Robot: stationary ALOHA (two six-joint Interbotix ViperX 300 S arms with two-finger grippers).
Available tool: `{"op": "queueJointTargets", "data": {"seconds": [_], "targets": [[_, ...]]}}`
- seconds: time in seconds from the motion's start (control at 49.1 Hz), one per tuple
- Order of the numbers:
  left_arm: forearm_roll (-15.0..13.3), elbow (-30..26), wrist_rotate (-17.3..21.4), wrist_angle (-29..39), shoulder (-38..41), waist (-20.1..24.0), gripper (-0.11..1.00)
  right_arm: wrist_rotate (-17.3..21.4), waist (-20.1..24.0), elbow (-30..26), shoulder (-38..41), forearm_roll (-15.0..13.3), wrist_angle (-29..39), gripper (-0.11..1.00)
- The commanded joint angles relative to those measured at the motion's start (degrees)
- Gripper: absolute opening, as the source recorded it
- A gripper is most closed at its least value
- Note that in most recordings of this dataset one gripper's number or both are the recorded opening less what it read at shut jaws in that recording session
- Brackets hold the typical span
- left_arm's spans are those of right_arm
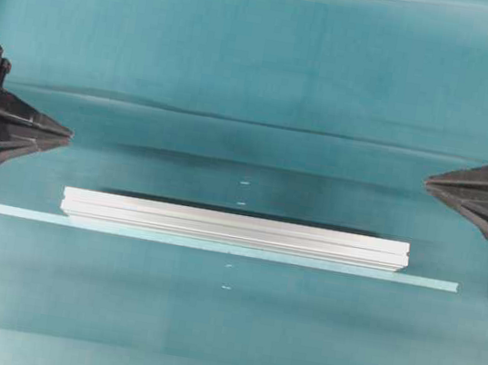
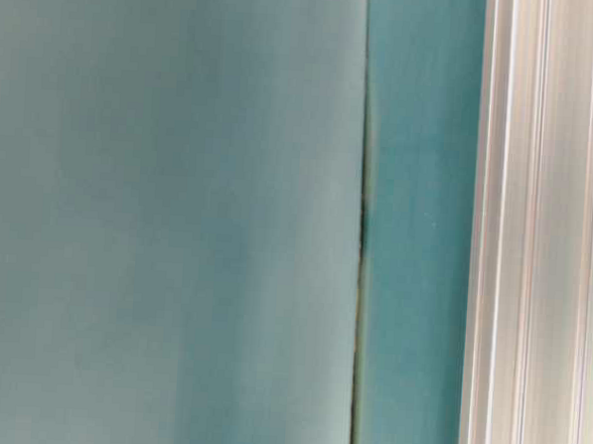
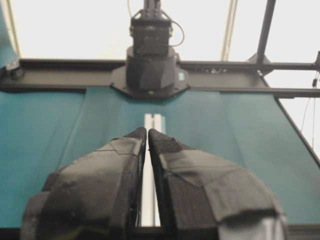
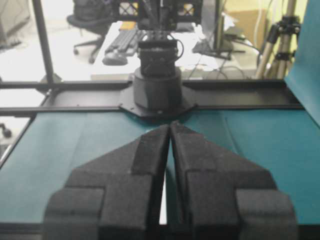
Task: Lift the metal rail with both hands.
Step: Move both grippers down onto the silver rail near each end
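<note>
The metal rail lies flat on the teal mat, a long grooved silver bar running left to right across the middle of the overhead view. In the table-level view it fills the right edge as the metal rail. Both hands hang apart from it, up and to either side. My left gripper is at the left edge, part open, tips close together, holding nothing. My right gripper is at the right edge, also part open and empty. In the left wrist view the rail shows beyond the part-open left gripper. The right gripper has its tips close together.
A thin pale tape strip lies along the rail's near side and reaches past both its ends. Small white marks dot the mat. A fold in the teal cloth runs across behind the rail. The opposite arm's base stands at the far end.
</note>
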Motion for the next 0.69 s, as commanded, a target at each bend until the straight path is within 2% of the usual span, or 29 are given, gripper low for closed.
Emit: {"op": "queueJointTargets", "data": {"seconds": [0.0,0.061,0.122,0.204,0.326,0.448,0.672], "targets": [[0.62,-3.96,-2.46,5.10,2.11,0.00,0.14,0.79,-0.53,-0.88,0.88,0.53,0.00,0.14],[0.62,-6.50,-3.60,10.99,3.43,0.00,0.09,1.32,-1.05,-2.55,1.93,3.52,5.45,0.12],[0.79,-9.32,-3.87,17.23,4.75,0.00,0.01,2.02,-1.85,-4.66,3.16,5.19,13.36,0.04],[0.88,-12.48,-3.60,24.26,6.24,0.00,-0.04,2.64,-2.81,-7.73,4.92,5.27,23.91,-0.01],[0.97,-16.26,-3.52,31.38,8.61,0.00,-0.05,2.64,-3.78,-12.13,8.09,5.27,36.21,-0.02],[0.97,-18.54,-3.52,36.83,11.69,0.00,-0.05,2.64,-3.69,-16.08,12.13,5.27,44.03,-0.02],[0.97,-21.36,-3.78,42.98,18.28,-0.26,-0.05,2.64,-2.72,-21.01,20.65,5.27,52.73,-0.02]]}}
